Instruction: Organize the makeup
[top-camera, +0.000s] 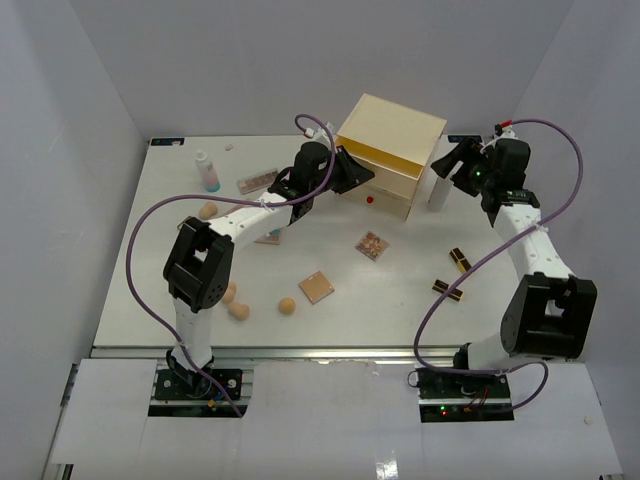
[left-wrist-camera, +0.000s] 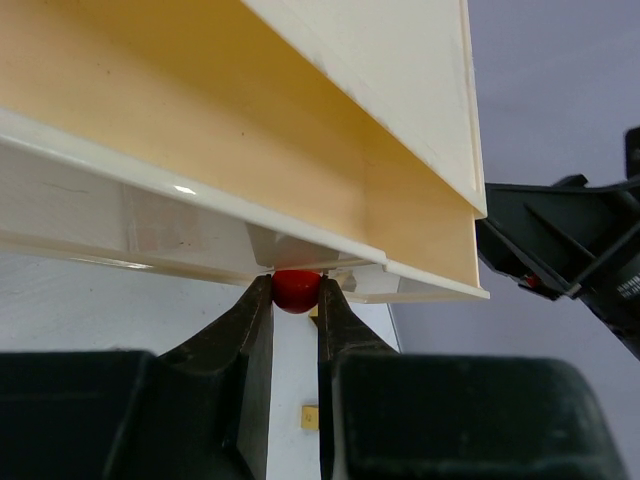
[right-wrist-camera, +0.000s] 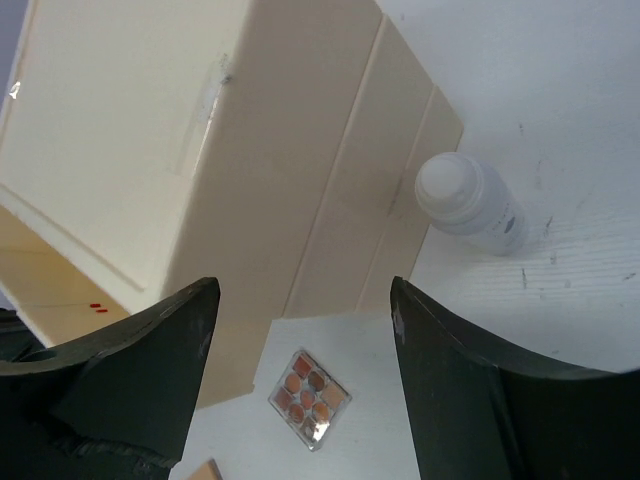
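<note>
Left claw (left-wrist-camera: 296, 303) pinches a red drawer knob (left-wrist-camera: 296, 288); right claw (right-wrist-camera: 302, 292) gapes empty beside a white bottle (right-wrist-camera: 470, 205), print unreadable.

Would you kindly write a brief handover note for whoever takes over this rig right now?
Left hand: shut on the red knob of a drawer of the chest; the drawer stands pulled open.
Right hand: open, empty, beside the chest near a white bottle.
Makeup all on the table: sponges near left, compact and palette mid-table, lipsticks right, another bottle far left.
Done: drawer open. Left: every item to put away.
</note>
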